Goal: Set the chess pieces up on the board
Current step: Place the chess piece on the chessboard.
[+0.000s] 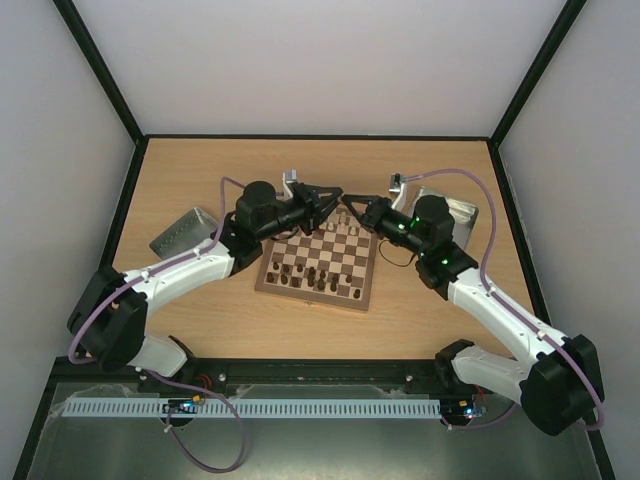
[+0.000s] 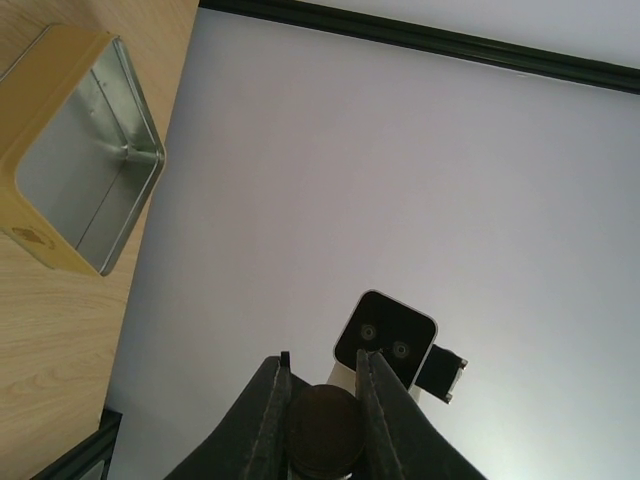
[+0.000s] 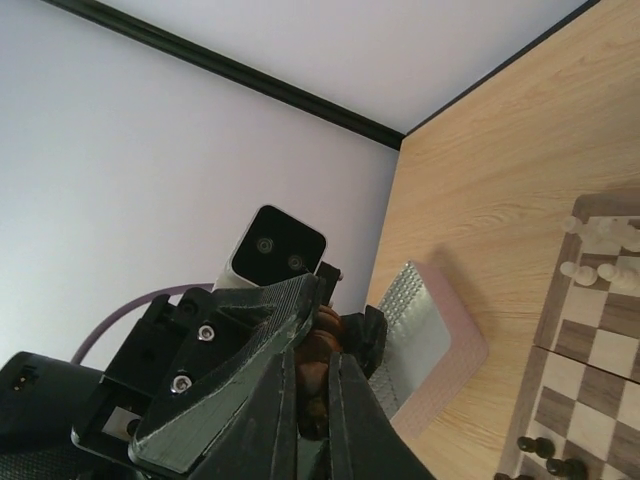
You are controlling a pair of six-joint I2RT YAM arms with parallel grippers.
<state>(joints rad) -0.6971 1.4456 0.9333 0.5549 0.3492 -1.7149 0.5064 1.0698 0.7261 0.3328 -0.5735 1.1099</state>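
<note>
between black fingers (image 2: 270, 410) of the left end effector (image 2: 325, 375), a round dark piece (image 2: 322, 432)

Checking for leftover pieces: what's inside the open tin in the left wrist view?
Only bare metal floor and walls show inside the tin; its near wall hides one strip.

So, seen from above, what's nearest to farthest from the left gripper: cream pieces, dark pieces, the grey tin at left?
1. Cream pieces: far edge of the board, beside the left gripper.
2. Dark pieces: near edge.
3. Grey tin: far left.
</note>
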